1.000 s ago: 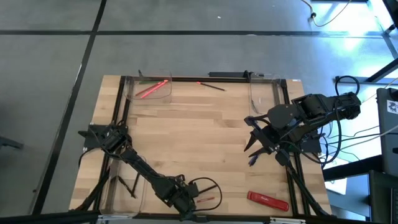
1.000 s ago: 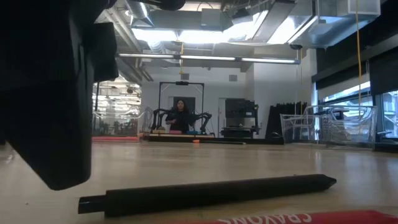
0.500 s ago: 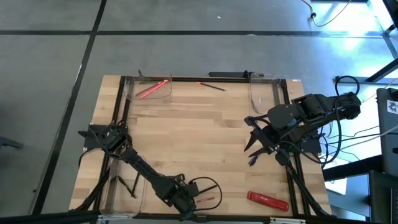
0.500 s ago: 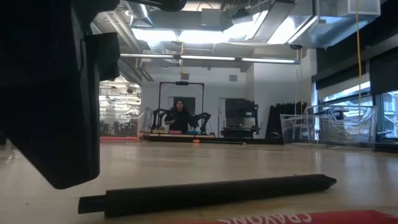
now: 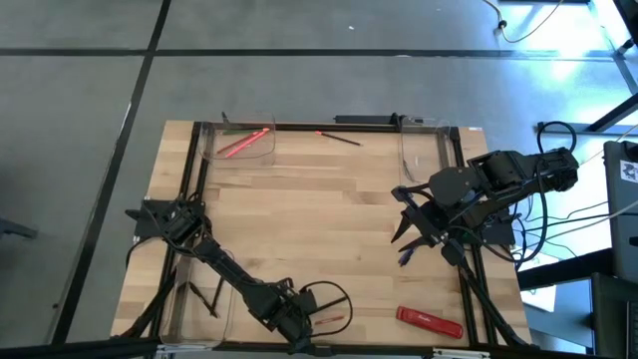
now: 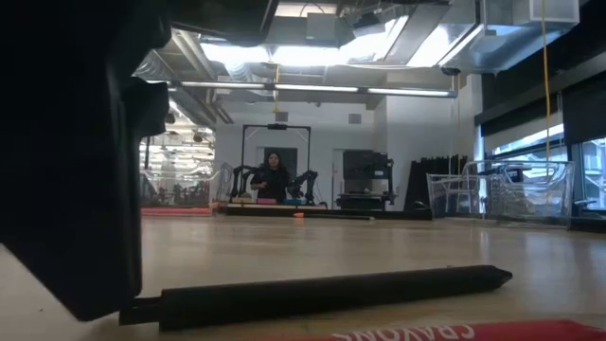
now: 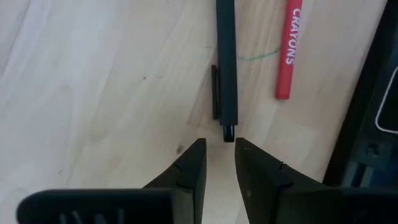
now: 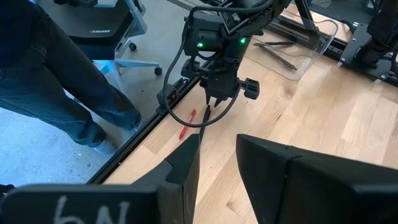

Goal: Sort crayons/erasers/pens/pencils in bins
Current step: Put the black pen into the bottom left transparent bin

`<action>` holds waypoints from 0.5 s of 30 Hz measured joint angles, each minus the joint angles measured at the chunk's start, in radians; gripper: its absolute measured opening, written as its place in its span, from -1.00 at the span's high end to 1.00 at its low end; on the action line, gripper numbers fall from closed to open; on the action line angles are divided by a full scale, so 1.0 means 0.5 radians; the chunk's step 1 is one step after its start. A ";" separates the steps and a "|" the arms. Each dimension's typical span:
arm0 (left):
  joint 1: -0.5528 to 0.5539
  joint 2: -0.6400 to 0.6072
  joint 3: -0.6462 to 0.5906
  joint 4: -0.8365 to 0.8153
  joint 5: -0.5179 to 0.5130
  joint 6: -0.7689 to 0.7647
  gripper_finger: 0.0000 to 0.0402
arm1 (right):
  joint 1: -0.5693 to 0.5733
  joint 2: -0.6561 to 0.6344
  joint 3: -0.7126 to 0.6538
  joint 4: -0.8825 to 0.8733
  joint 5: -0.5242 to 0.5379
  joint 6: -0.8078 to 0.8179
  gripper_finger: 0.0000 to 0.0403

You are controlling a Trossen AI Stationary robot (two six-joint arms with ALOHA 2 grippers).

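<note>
Two dark fingers of the left gripper (image 7: 217, 142), pinched together a second ago, are now standing narrowly apart. In the low view the gripper's black bulk is sinking closer to the wood. It is working at about 6 o'clock on the table (image 5: 329, 199), and its gap is lining up with the near tip of a dark stick (image 7: 227, 62) lying flat just ahead, still untouched. I judge it is opening for a pick, not letting anything go.

That stick is matte, round and straight, with a thin clip-like strip alongside; pen or pencil, I cannot tell. Just beside it a glossy red crayon (image 7: 289, 50) is lying, printed with white letters, on pale grained wood.

Clear plastic bins with rounded corners are waiting: one at 11 o'clock (image 5: 273, 145) holding red sticks, one at 7 o'clock (image 5: 231, 299) holding dark ones.

At 3 o'clock the right gripper (image 8: 217, 138) is hanging idle, fingers moderately parted and empty.
</note>
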 joint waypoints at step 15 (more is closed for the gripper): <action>0.003 0.000 -0.002 0.105 -0.098 0.002 0.62 | 0.000 0.000 0.000 -0.002 0.000 0.000 0.46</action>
